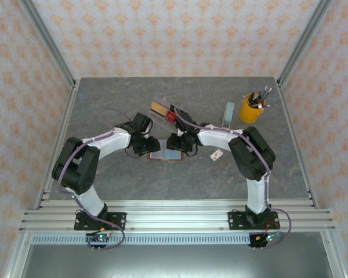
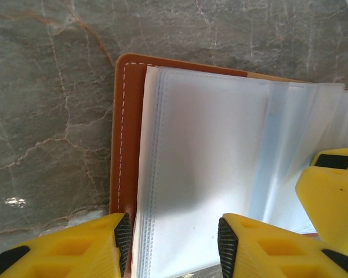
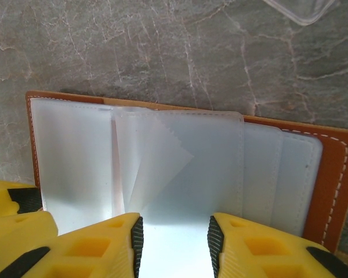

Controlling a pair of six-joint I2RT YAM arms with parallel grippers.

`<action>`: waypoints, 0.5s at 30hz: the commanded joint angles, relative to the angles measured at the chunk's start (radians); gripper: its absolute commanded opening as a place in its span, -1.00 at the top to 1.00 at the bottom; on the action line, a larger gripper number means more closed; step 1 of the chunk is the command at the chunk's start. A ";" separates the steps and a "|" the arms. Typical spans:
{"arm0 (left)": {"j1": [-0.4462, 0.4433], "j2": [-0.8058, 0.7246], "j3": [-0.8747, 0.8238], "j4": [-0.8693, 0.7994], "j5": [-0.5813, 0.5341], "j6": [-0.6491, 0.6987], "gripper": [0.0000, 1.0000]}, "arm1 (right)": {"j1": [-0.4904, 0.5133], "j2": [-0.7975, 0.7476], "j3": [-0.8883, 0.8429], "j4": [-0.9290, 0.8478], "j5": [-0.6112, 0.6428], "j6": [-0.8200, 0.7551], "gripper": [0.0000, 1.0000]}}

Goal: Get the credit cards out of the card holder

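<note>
Grey marble tabletop (image 1: 104, 104): square brown leather card holder (image 2: 123, 133) lies open, translucent sleeves (image 3: 197, 168) seemingly empty. Yellow-fingered left gripper (image 2: 171, 237) and right gripper (image 3: 174, 240) over holder, both jaws apart, clamping nothing. Thin tan, red, black plastic credit cards (image 1: 158, 108) just beyond holder. Likely step: checking sleeves; next, leaf pages gently.

Top camera high above table (image 1: 104, 104), looking down, both wrist cameras close over shared card holder (image 2: 124, 133)

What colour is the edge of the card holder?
The card holder edge is orange-brown with white stitching; the left wrist view shows it best.
</note>
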 commanded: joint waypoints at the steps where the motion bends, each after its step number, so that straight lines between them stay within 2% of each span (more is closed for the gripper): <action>1: 0.005 0.012 0.026 0.018 0.014 -0.015 0.12 | 0.000 0.047 0.000 -0.056 0.013 -0.016 0.25; 6: 0.005 0.009 0.027 0.020 0.014 -0.012 0.42 | 0.000 0.047 -0.002 -0.056 0.013 -0.015 0.25; 15: 0.005 -0.012 0.022 0.037 0.049 -0.006 0.62 | 0.000 0.048 -0.003 -0.058 0.013 -0.018 0.27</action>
